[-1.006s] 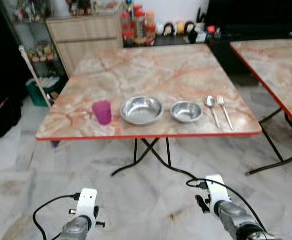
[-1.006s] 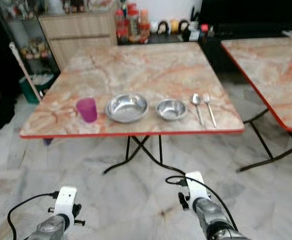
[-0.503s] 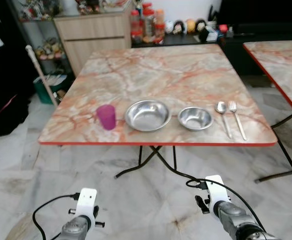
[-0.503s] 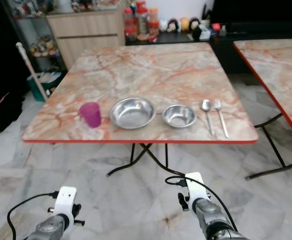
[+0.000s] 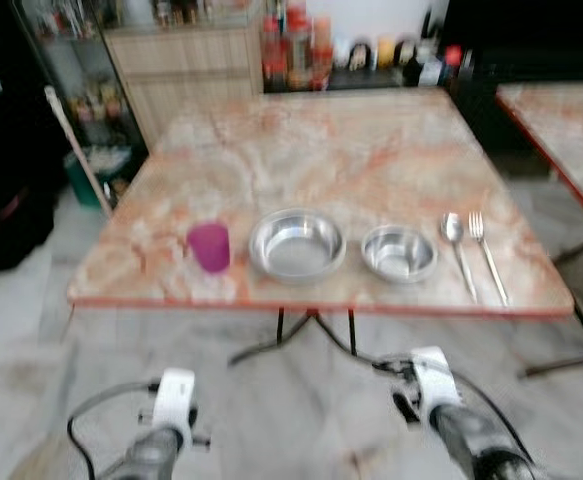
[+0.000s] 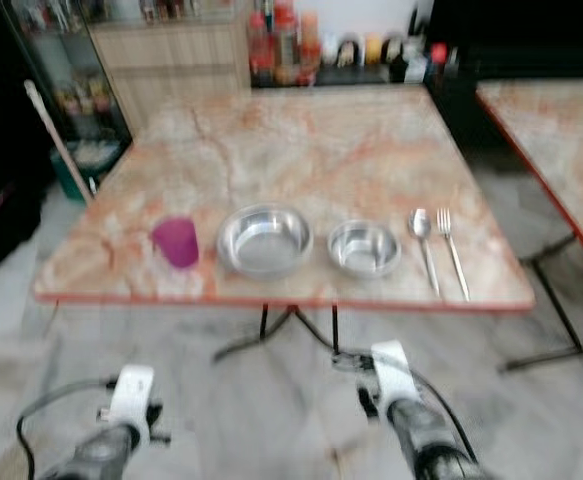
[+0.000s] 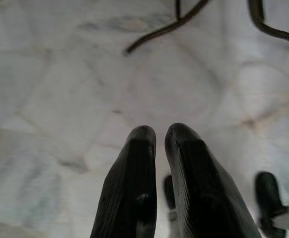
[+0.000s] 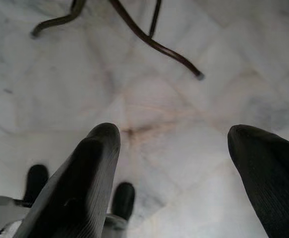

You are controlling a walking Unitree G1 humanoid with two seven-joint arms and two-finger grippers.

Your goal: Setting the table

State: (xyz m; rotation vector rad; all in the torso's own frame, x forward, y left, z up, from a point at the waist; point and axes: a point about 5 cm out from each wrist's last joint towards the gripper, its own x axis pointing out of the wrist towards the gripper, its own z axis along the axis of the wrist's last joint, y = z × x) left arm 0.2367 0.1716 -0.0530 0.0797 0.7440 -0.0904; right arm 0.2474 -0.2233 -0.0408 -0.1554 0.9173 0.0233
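Note:
A marble-patterned folding table (image 5: 321, 150) with a red edge stands ahead of me. Along its near edge sit a purple cup (image 5: 210, 246), a large steel bowl (image 5: 296, 243), a smaller steel bowl (image 5: 399, 252), a spoon (image 5: 457, 250) and a fork (image 5: 486, 253). Both arms hang low over the floor, short of the table. My left gripper (image 7: 160, 136) is shut on nothing, pointing at the tiles. My right gripper (image 8: 176, 136) is open wide and empty above the floor.
A second marble table (image 5: 566, 130) stands at the right. A wooden cabinet (image 5: 186, 70) and bottles (image 5: 291, 45) line the back wall. A broom handle (image 5: 76, 150) leans at the left. Black table legs (image 8: 149, 37) cross the tiled floor (image 7: 60, 74) under the table.
The camera has moved closer to the table and the picture is now blurred. The tableware sits lower in view; nothing on the table has shifted. Both arms still hang.

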